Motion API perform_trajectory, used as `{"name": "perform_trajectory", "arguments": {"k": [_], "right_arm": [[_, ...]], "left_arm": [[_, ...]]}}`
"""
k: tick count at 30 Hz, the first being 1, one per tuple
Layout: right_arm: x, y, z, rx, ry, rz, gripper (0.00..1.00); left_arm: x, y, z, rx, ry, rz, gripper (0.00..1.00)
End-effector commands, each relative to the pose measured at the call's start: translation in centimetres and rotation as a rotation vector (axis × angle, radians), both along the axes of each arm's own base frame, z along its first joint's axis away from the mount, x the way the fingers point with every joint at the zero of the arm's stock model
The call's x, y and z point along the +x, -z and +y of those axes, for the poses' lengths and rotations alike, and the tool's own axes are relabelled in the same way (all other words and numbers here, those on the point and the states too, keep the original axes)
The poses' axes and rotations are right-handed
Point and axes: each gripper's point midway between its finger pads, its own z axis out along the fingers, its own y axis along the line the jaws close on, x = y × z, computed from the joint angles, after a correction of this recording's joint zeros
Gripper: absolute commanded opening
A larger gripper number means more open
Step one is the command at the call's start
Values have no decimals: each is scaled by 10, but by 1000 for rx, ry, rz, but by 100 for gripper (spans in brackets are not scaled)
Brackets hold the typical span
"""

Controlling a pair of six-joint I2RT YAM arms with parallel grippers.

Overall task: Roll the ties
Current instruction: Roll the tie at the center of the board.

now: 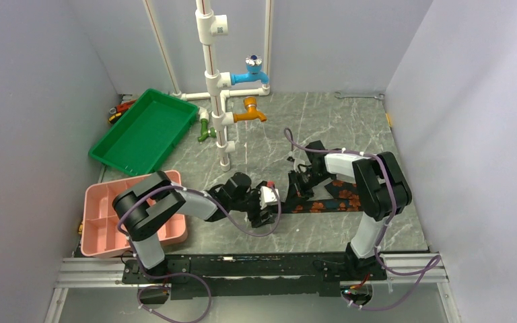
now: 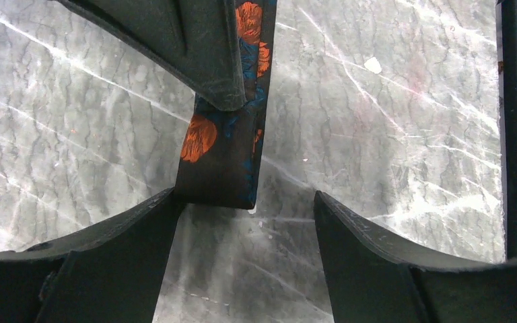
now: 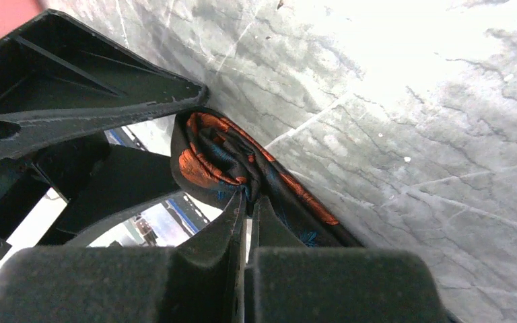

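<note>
The tie (image 1: 340, 200), black with orange-red flowers, lies along the marble table in front of the right arm. Its left end is bunched into a small fold (image 3: 209, 158). My right gripper (image 1: 297, 187) is shut on that folded end, and the fabric is pinched at its fingertips (image 3: 250, 198). My left gripper (image 1: 264, 212) stands just left of it with its jaws wide open (image 2: 246, 196). In the left wrist view the tie's blunt end (image 2: 219, 161) rests against my left finger (image 2: 141, 229), and the right finger stands apart from it.
A green tray (image 1: 145, 131) sits at the back left and a pink compartment tray (image 1: 104, 222) at the near left. A white pipe stand (image 1: 215, 81) with blue and orange taps rises behind the grippers. A wrench (image 1: 360, 96) lies at the back right.
</note>
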Motion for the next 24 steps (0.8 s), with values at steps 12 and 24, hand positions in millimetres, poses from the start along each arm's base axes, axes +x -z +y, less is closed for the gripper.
{"name": "perform_trajectory", "arguments": {"k": [12,24], "right_arm": [[12,34,-22,-178,-16,-24,0],[26,26,5,-76,-43,-102,0]], "left_arm": [[7,3,-26,-130,-7,40,70],[-2,13,-8,-14,-17,55,29]]}}
